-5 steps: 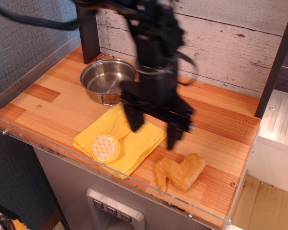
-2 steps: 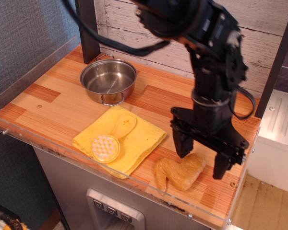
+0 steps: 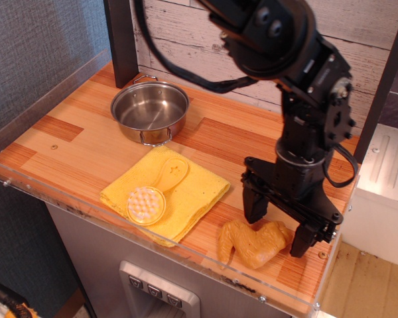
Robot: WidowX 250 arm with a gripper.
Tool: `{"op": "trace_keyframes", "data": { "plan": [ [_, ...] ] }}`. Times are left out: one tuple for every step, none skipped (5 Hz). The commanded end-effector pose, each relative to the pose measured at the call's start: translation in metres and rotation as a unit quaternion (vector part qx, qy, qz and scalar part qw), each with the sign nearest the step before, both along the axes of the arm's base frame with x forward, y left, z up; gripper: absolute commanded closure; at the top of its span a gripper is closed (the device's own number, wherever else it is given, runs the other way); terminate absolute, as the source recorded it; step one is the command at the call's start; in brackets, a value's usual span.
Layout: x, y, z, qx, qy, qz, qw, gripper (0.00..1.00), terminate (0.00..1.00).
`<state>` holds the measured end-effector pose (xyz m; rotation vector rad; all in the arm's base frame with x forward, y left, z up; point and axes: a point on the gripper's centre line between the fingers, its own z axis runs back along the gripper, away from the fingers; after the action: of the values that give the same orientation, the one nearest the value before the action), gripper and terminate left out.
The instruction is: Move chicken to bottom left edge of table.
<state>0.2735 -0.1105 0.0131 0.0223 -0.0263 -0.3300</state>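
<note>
So the chicken (image 3: 253, 242) sits right at the near edge of the desk (image 3: 73, 149), toward the right-hand corner as the camera sees it, just behind the clear rim (image 3: 186, 255). It's a bent V-shaped wing, glossy and bumpy, and I'd guess hollow plastic or rubber: light, fairly stiff, probably a bit slick on the shiny skin. The tool (image 3: 277, 228) hangs right over the wing's right lobe with its two dark fingers spread wide, one at the notch of the V and one off the right tip, and the lobe is between them, not yet gripped as far as I can tell. If it were me I'd pinch across that right lobe, where it's narrow enough to fit and the bumps give some bite, not across the whole V, which looks too wide and would likely squirt out sideways. Just left of the wing there's a folded yellow cloth (image 3: 186, 189) with a round-headed brush (image 3: 146, 204) lying on it, close enough that a dragged wing could snag the corner. Further back sits a steel pot (image 3: 149, 111), well clear of all this, and behind it the whitewashed plank wall (image 3: 358, 46).
</note>
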Motion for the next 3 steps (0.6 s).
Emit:
{"op": "trace_keyframes", "data": {
  "plan": [
    [0.0028,-0.0042,0.0021,0.015,-0.016,-0.025,0.9994,1.00,0.00],
    [0.0013,-0.0047,0.0041,0.014,-0.017,-0.027,0.9994,1.00,0.00],
    [0.0021,0.0015,0.0050,0.006,-0.017,-0.016,0.9997,1.00,0.00]
  ]
}}
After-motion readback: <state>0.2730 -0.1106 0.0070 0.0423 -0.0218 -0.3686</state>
